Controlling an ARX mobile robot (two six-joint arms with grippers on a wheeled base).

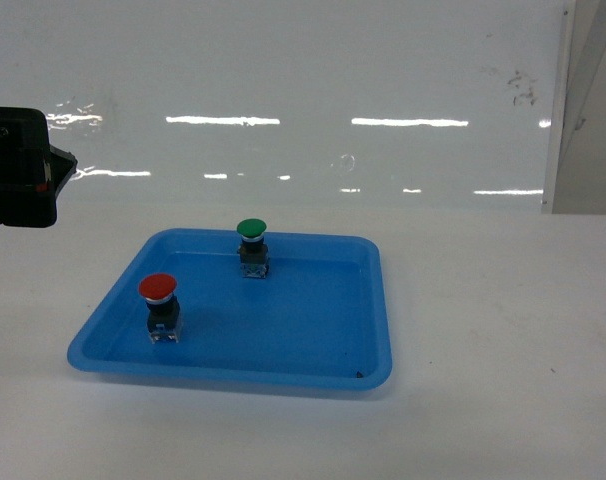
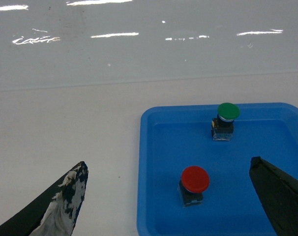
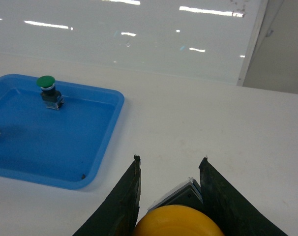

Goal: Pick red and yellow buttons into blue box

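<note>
The red button (image 1: 158,305) stands upright in the near left part of a shallow blue tray (image 1: 313,330). In the left wrist view my left gripper (image 2: 168,164) hangs open above the tray's left edge, and the red button (image 2: 194,181) lies between its spread fingers, nearer the right one. My right gripper (image 3: 170,159) is shut on the yellow button (image 3: 178,221), whose cap fills the bottom of that view and whose clear base pokes out between the fingers. It hovers over the white table to the right of the tray. The blue box is out of view.
A green-capped button (image 1: 251,246) stands at the tray's far side. The tray rests on a white table (image 1: 503,330) with a glossy white wall behind. A black part of my left arm (image 1: 18,165) shows at the head view's left edge.
</note>
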